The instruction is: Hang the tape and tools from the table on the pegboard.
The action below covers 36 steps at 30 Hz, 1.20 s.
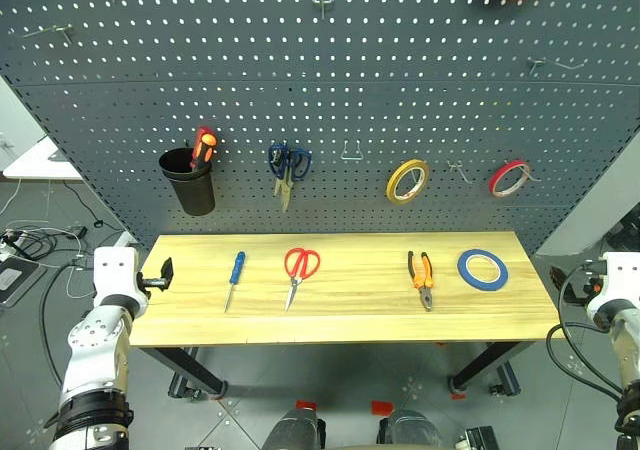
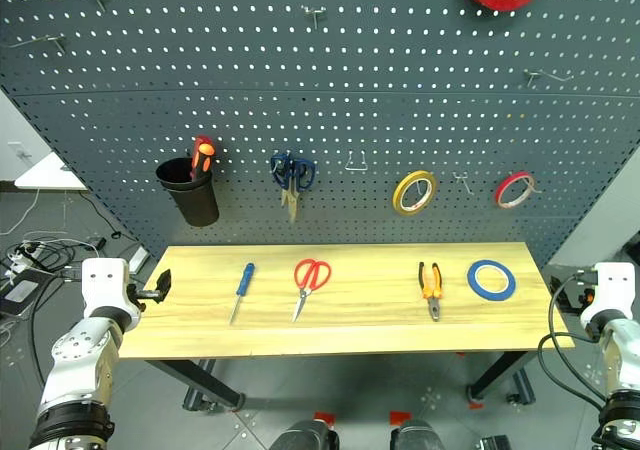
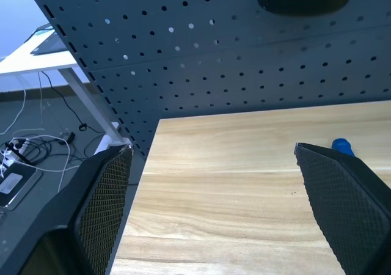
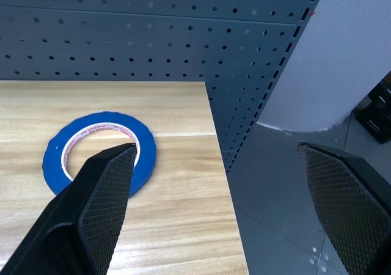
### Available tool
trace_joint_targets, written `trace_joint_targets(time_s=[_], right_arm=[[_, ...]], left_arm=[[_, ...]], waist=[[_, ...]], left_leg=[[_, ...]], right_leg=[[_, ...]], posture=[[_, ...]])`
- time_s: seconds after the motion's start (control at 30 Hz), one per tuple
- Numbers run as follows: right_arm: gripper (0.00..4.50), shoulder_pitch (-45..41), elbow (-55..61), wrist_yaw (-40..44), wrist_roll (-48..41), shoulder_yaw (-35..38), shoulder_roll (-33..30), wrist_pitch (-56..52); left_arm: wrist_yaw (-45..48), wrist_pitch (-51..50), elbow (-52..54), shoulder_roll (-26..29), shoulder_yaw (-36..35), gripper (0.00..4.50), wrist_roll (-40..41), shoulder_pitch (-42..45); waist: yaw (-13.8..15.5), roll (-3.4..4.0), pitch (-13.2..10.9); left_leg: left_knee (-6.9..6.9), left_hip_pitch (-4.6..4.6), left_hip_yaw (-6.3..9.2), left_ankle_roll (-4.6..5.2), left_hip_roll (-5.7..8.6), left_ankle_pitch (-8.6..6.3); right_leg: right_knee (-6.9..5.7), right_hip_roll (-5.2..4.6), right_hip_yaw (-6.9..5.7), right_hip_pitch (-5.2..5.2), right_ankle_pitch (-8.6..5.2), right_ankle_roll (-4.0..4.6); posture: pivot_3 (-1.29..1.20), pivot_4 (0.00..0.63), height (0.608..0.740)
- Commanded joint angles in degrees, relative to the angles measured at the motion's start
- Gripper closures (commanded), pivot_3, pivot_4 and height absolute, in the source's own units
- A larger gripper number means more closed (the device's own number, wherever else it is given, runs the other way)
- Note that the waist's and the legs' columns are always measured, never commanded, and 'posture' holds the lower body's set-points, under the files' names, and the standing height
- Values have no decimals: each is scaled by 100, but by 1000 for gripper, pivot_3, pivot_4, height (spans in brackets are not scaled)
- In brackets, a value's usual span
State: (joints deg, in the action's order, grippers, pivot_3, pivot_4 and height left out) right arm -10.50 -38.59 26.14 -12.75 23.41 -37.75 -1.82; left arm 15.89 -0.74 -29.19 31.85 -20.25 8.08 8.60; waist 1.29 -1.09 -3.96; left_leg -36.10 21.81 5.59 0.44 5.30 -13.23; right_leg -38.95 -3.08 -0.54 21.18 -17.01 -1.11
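Tape (image 4: 99, 154) lies flat beside the table (image 4: 183, 226) edge — right wrist view.

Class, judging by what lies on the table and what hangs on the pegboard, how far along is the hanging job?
Nothing looks done: the blue tape, blue-handled screwdriver, red-handled scissors and pliers all lie on the table. Nothing is in hand: the left tool and right tool are open and empty. All four must go on the pegboard.
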Motion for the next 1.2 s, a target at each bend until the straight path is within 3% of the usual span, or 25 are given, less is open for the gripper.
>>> trace_joint_targets(time_s=[0.03,0.37,0.6,0.7,0.8,1.03,1.2], right_arm=[[0,-161,177,-14,-15,7,-33,170],[0,525,1330,482,14,-543,86,-250],[0,1129,2487,578,318,-996,-31,-649],[0,1330,3188,717,322,-1176,-60,-1047],[0,1501,4116,848,294,-1428,-137,-1669],[0,899,4391,823,519,-1820,-277,-2657],[0,-252,3100,1070,845,-2278,-374,-2587]], left_arm=[[-13,197,12,177,33,30,-147,53],[87,116,400,-5,88,30,-153,-524],[772,110,1320,-93,702,30,-205,-674],[995,-319,1744,-222,1043,30,-111,-506],[1215,-1054,2424,-429,1580,30,-95,-271],[2398,-1124,2928,-459,2467,30,91,351],[3717,-1333,3189,-311,3007,30,532,767]], waist=[[6,1,1],[14,7,6],[36,21,-33],[10,35,-92],[-19,54,-317],[-286,6,-734],[-461,-10,-980]], left_leg=[[0,0,1,0,0,0],[4,3,3,2,-3,-2],[-2,5,5,2,-3,-1],[-2,5,4,3,-5,-1],[-6,12,2,4,-7,0],[-4,55,-5,11,-11,0],[-9,102,-13,15,-14,-1]], right_leg=[[0,0,-1,0,0,0],[0,0,-2,4,-4,6],[6,-3,-4,-3,-17,6],[6,-3,-5,-3,-30,-4],[5,-3,-6,-2,-30,-9],[13,-4,-11,33,-12,21],[9,-5,-14,78,-9,20]], posture=[[57,34,740],[42,58,740],[8,95,740],[-28,132,740],[-80,193,740],[-121,276,740],[-123,314,740]])
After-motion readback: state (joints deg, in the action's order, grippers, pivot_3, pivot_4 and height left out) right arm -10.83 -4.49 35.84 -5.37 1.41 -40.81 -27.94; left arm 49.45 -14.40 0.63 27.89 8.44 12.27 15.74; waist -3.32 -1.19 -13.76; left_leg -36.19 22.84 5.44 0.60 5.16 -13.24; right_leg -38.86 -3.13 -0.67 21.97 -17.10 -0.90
